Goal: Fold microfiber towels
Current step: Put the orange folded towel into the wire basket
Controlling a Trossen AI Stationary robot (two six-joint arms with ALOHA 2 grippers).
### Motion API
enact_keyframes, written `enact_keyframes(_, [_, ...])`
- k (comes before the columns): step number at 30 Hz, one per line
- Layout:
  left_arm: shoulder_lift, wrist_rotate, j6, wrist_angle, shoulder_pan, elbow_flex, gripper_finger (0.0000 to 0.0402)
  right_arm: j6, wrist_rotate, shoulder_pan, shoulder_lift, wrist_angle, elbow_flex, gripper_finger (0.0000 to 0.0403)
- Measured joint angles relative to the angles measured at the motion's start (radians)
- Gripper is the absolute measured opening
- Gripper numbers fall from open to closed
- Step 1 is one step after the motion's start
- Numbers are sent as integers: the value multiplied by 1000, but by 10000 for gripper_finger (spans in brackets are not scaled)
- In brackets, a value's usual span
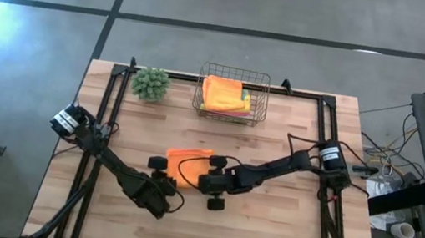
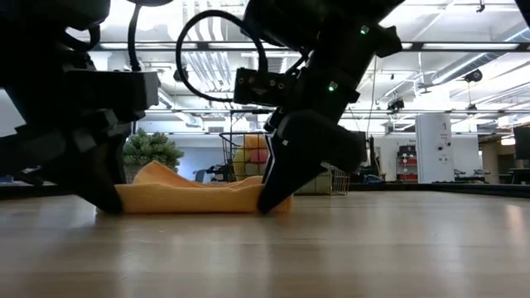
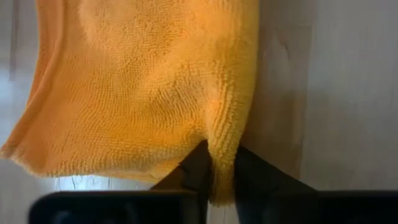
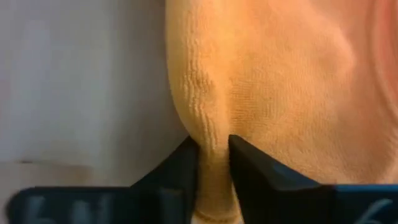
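Two grippers, we see, reach low at mid-table: left gripper (image 3: 214, 180) and right gripper (image 4: 214, 165) each pinch the orange towel (image 1: 187, 162); the wire basket (image 1: 234, 74) holds folded towels (image 1: 224, 95).

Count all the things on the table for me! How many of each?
Orange towel on the table, pinched by both grippers: 1
Towels stacked in the basket: count unclear; orange, yellow and pink show
Wire basket: 1
Fuzzy green plant ball: 1
Total: 3, plus the basket stack
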Motion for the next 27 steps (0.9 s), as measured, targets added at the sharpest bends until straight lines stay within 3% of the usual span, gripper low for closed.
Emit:
enact_keyframes(3, [1,3,47,-3,2,5,10,-7,5,-4,0,-2,0,43])
enact_keyframes(6, [-2,14,90,-6,7,10,7,-21,10,-4,-6,-7,-1,15])
enact_keyframes(15, [-92,92,118,-12,49,36,2,14,0,2,-60,-220,109,12])
enact_keyframes(27, [-352,100,279,-61,146,107,1,127,6,-1,-126,-378,254,11])
